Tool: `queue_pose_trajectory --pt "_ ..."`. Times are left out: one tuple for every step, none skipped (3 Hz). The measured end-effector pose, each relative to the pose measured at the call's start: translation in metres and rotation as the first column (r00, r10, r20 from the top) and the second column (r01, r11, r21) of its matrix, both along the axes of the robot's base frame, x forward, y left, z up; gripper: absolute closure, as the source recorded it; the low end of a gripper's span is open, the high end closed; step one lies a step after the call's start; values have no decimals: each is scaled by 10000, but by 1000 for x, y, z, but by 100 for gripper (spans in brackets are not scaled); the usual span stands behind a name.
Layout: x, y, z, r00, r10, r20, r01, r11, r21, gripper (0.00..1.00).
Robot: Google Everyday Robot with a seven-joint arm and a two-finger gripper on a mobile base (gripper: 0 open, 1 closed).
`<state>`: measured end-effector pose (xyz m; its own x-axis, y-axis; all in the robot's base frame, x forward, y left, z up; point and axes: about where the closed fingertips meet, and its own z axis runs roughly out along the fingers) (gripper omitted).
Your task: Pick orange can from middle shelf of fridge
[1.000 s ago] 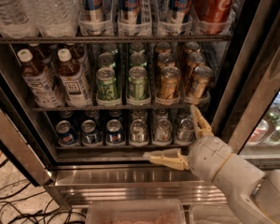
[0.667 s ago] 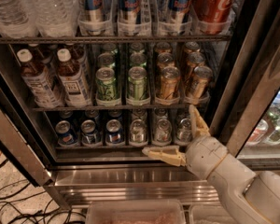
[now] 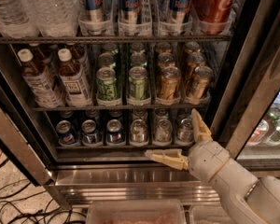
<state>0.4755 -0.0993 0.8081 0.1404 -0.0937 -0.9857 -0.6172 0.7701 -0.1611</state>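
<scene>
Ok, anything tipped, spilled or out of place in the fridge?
Nothing stands out. The orange cans stand upright on the middle shelf; no spill shows. The gripper hovers below them, in front of the bottom shelf, jaws open.

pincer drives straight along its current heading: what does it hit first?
Likely the bottom-row cans. The open pincer sits low at the right of the fridge, below the middle shelf, aimed up-left at that row. The orange can is higher. Depth is unclear.
</scene>
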Motion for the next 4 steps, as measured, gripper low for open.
queue_pose_trajectory --pt "3 -11 2 9977 -569 -365 562 9982 -200 0" --pt "11 -26 3 9916 -1100 -673 1079 9936 -338 0" --pt "19 -33 4 9887 -1293 -755 1276 9915 -267 0" --pt "44 -34 4 9881 -1422 -579 1432 9896 124 0"
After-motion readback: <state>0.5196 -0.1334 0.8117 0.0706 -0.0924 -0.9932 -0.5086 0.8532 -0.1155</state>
